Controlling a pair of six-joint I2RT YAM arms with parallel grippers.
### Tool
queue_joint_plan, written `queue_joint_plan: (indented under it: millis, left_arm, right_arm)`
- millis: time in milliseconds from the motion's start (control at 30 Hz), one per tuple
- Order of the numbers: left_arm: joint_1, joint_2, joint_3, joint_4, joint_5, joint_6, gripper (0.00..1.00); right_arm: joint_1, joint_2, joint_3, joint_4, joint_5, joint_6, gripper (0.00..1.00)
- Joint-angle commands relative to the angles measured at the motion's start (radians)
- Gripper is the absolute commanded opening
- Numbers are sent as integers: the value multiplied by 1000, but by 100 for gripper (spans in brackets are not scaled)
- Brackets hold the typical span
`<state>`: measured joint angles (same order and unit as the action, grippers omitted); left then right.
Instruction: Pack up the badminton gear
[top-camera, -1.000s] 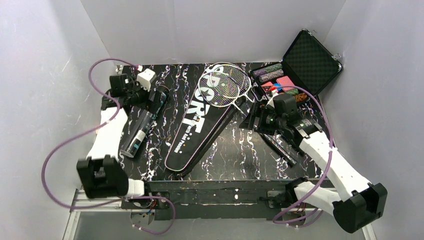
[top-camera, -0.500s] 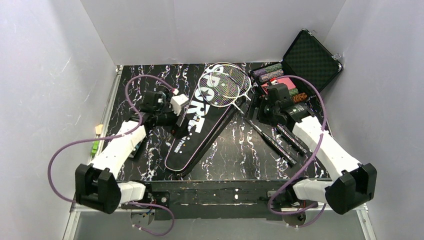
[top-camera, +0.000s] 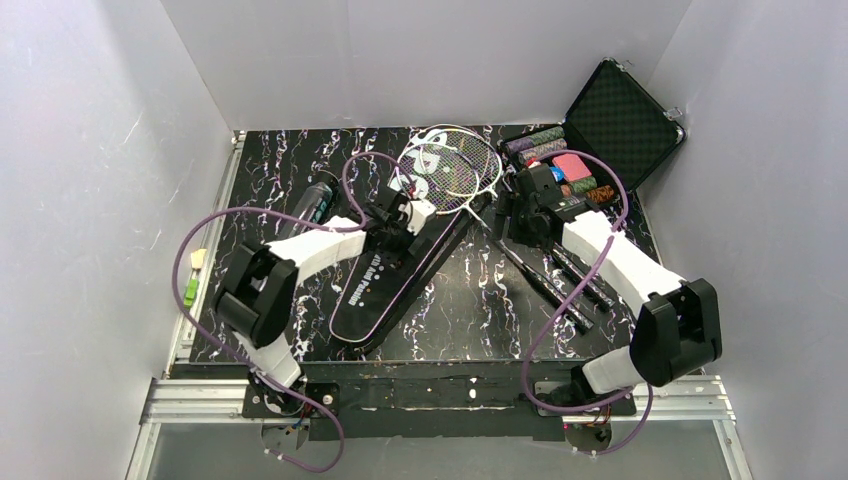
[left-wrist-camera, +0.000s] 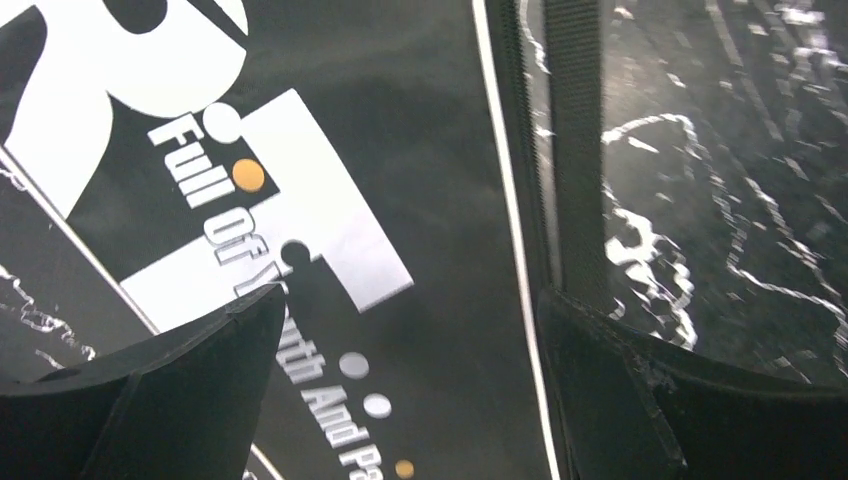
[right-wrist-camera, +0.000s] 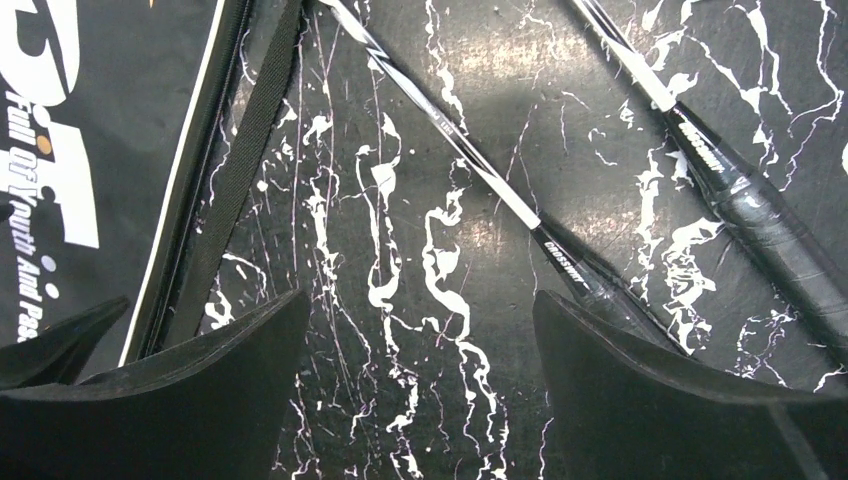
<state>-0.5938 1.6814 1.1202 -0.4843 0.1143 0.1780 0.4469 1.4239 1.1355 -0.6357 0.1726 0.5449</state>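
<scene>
So, the tube is mostly hidden by the left arm. The left gripper and right gripper are spread wide and empty. A strip of table is seen between bag and racket handles.

The bag lies diagonally across mid-table. The tube lies just left of the bag's far half. The rackets rest heads on the bag's far end, handles right of it. The case stands farther right, behind.
</scene>
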Motion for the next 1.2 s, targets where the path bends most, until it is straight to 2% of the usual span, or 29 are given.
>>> queue_joint_plan:
  millis: [0,267,567,833,933,1067,1167]
  left_arm:
    - [-11,72,61,77,-89,-1,98]
    - [-42,157,94,120,-60,17,98]
    - [-79,94,63,124,36,11,98]
    - [-85,176,85,159,-91,49,98]
    - [-83,200,88,171,-132,72,87]
    - [-64,211,94,155,-80,87,53]
    - [-47,201,84,159,-73,84,34]
  right_arm:
    - [-4,23,70,19,52,-28,91]
    - [-7,64,104,30,50,-41,91]
    - [-10,78,73,56,18,-38,91]
    - [-11,96,84,63,9,-38,91]
    - [-12,104,93,63,10,-42,90]
    - [-17,125,110,65,14,-53,88]
    - [-19,152,131,68,15,-70,87]
